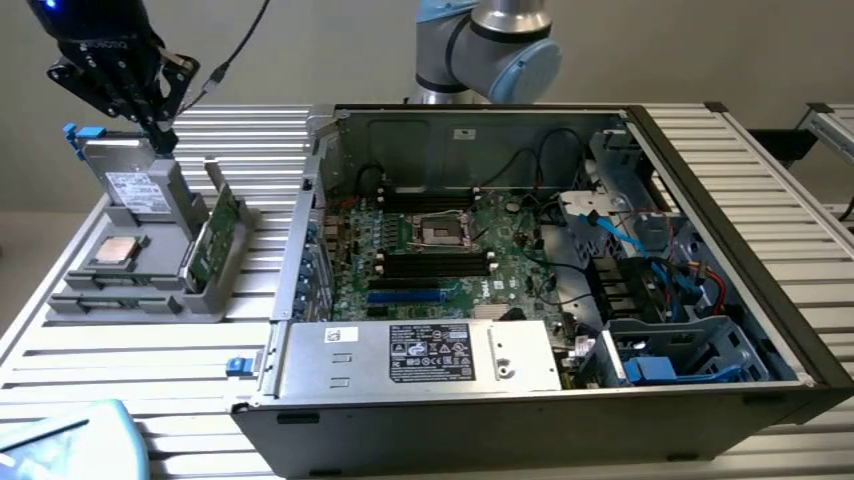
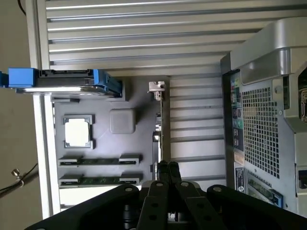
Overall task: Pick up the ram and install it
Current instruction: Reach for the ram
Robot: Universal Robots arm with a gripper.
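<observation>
1. The pincer (image 1: 163, 138) (image 2: 168, 166) is hanging clenched, its fingers pressed together and grasping nothing.
2. It is hovering above the gray tray (image 1: 200, 300) (image 2: 111, 143); in the wrist view the fingertips are lining up with the upright green card (image 1: 214, 235) (image 2: 160, 120).
3. The ram (image 2: 100, 180) is standing on edge in a tray slot, apart from the fingers.
4. The silver chip (image 1: 118, 250) (image 2: 77, 132) is resting nearby in the tray.
5. A drive (image 1: 134, 185) (image 2: 62, 79) with blue tabs is standing at the tray's end.
6. The open case (image 1: 534, 400) (image 2: 268, 72) is sitting to the exterior view's right of the tray.
</observation>
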